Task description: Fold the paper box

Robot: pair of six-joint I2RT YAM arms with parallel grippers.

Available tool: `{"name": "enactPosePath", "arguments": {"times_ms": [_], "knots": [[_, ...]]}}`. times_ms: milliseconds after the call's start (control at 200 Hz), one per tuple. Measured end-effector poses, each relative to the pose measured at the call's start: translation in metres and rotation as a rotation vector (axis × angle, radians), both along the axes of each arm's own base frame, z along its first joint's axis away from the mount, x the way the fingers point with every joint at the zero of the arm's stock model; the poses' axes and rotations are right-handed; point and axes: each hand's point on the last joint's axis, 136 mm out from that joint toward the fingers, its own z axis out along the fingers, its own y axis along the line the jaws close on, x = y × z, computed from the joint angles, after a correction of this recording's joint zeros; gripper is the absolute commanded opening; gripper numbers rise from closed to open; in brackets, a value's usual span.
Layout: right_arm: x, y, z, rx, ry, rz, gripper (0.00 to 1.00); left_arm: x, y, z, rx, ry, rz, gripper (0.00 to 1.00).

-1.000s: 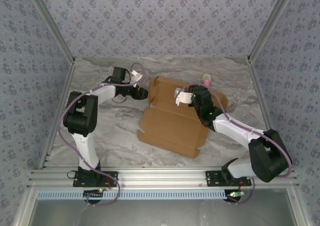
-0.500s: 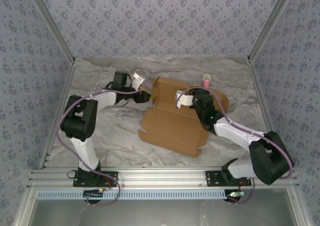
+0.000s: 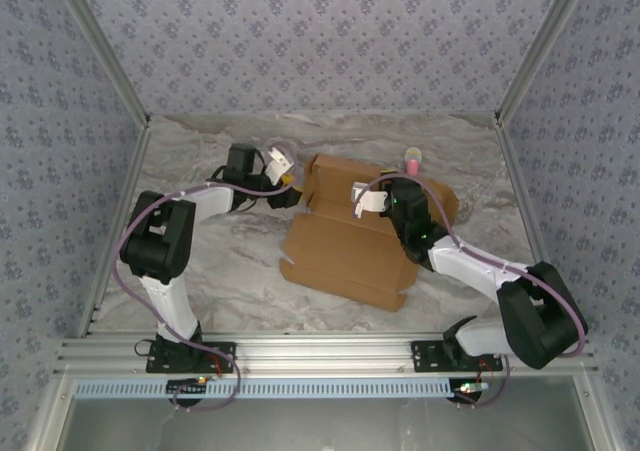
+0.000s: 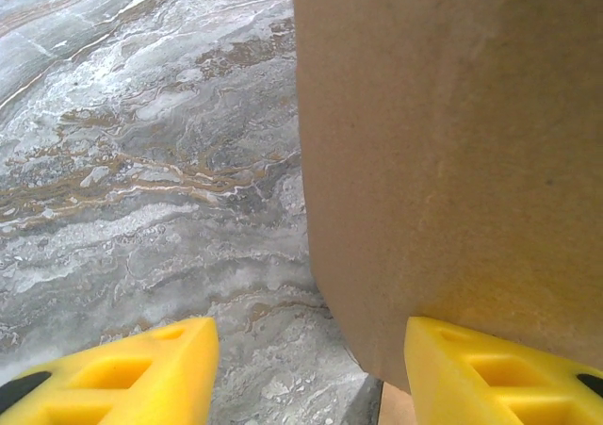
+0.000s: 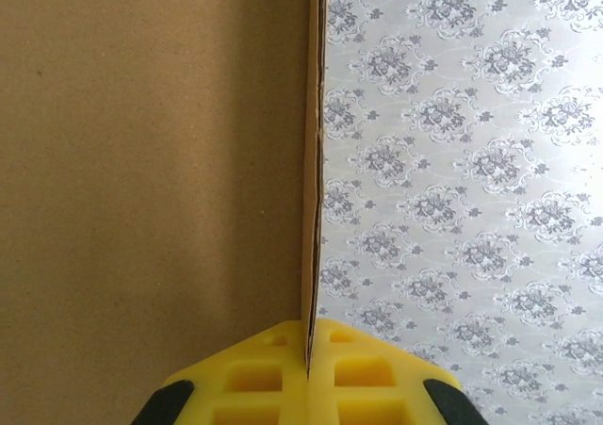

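Top external view shows the paper box (image 3: 345,246) lying in the middle of the table (image 3: 210,261), which looks like grey and brown stone. The box is plain brown card. Its near part lies flat, and its far part is lifted up. The left gripper (image 3: 290,188) is at the left edge of that lifted part, right beside the card. The right gripper (image 3: 398,196) is over the far right part of the box. A small pink stick (image 3: 411,158) is just behind the box, near the back of the table. In the left wrist view, the left gripper (image 4: 311,378) has its two yellow fingers (image 4: 127,378) about half way apart, with bare table (image 4: 141,161) between them. A brown panel of the paper box (image 4: 452,142) stands on the right, and its low corner comes in between the fingers, close to the right one. The jaws are not squeezing it. In the right wrist view, the right gripper (image 5: 308,373) has its yellow fingers (image 5: 254,378) pressed together, with a thin edge of the paper box (image 5: 151,161) pinched between them. The card goes up from the fingers on the left side. On the right side is a wall (image 5: 452,161) with a grey flower pattern.
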Motion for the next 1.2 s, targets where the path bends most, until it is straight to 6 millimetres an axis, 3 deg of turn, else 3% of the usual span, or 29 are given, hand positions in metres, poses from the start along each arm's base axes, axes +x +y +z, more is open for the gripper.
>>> {"name": "enactPosePath", "arguments": {"times_ms": [160,385,640,1199], "knots": [[0.000,-0.001,0.000,0.005,0.005,0.010,0.00,-0.001,0.001,0.002,0.044,-0.038,-0.050,0.55],[0.000,-0.006,-0.006,0.007,0.032,0.001,0.00,0.003,-0.006,0.026,0.045,-0.097,-0.129,0.60],[0.000,-0.007,-0.009,0.011,0.048,-0.005,0.00,0.001,-0.010,0.037,0.051,-0.085,-0.193,0.64],[-0.003,-0.003,-0.009,0.012,0.050,0.004,0.00,0.000,-0.035,0.025,0.094,-0.060,-0.187,0.61]]}}
